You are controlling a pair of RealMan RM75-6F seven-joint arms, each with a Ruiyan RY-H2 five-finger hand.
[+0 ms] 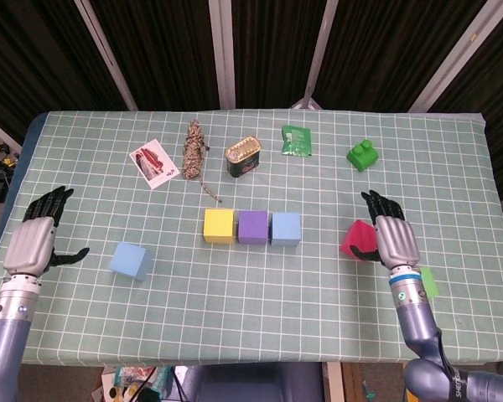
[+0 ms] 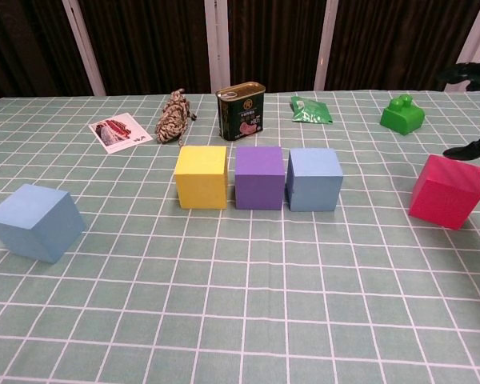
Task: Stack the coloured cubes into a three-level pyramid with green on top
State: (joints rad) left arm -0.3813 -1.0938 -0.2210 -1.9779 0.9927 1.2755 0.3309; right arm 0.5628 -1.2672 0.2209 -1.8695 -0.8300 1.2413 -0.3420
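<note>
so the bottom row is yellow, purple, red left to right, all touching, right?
Not quite. The third cube in the row is light blue, not red; the chest view shows it beside the purple cube and the yellow cube. The red cube sits apart, off to the right near the right hand.

Tin can: label printed, lettering too small to make out. Card: red picture, no legible words. Green packet: print unreadable. No readable text, numbers or signs anywhere.
</note>
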